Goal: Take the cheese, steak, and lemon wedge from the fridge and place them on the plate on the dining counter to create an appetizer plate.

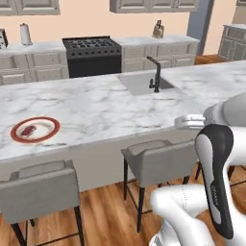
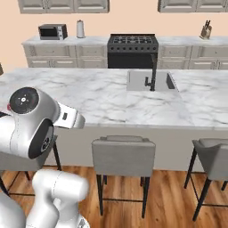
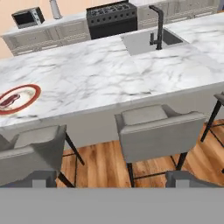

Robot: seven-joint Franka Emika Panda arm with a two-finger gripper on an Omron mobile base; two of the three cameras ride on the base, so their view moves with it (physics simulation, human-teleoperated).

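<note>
From the left base view the arm folds up at lower right, short of the dining counter (image 1: 96, 103); the right base view shows its elbow at left; the hand view shows the gripper (image 3: 111, 177) with jaws wide apart (holding nothing), the steak (image 3: 9, 100) lying on the plate (image 3: 30, 99).

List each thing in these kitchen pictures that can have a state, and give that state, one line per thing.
plate: on the dining counter, holding the steak; no cheese or lemon wedge on it.
steak: lying flat on the plate.
gripper: open, empty, away from the plate.
faucet: upright at the sink, no water seen.
stools: tucked against the counter, unoccupied.
</note>
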